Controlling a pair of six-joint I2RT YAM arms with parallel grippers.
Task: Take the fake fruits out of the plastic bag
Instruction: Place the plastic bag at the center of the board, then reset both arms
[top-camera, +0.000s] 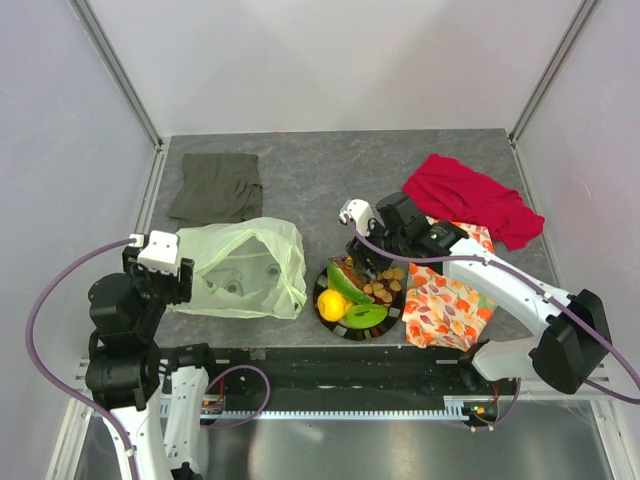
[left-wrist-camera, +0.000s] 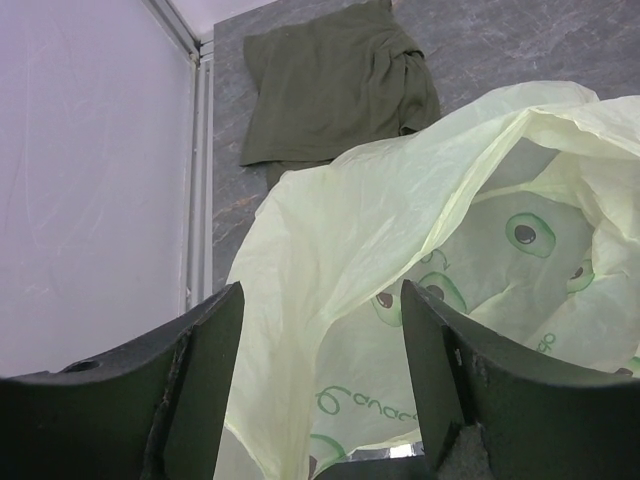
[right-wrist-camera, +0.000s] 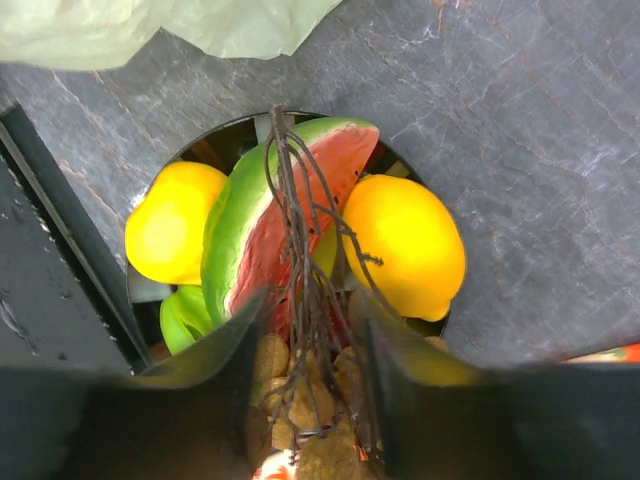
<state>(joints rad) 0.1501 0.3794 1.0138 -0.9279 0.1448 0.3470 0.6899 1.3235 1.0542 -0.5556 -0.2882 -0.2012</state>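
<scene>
The step in hand looks like setting a fruit down. The right claw (right-wrist-camera: 312, 320) hangs over the black plate (top-camera: 336, 330), its jaws parted either side of the twiggy stalk of the brown grape bunch (top-camera: 384, 284), released rather than pinching. The bunch rests on the plate beside the lemon (right-wrist-camera: 405, 245), the melon slice (right-wrist-camera: 255, 230) and a green piece (right-wrist-camera: 180, 320). The plastic bag (top-camera: 245, 270) lies on the desk (top-camera: 330, 170) just left of the plate; no fruit shows inside. The left claw (left-wrist-camera: 322, 300) is released at its left edge. Next, the right claw should probably lift straight up, so the stalk does not snag.
</scene>
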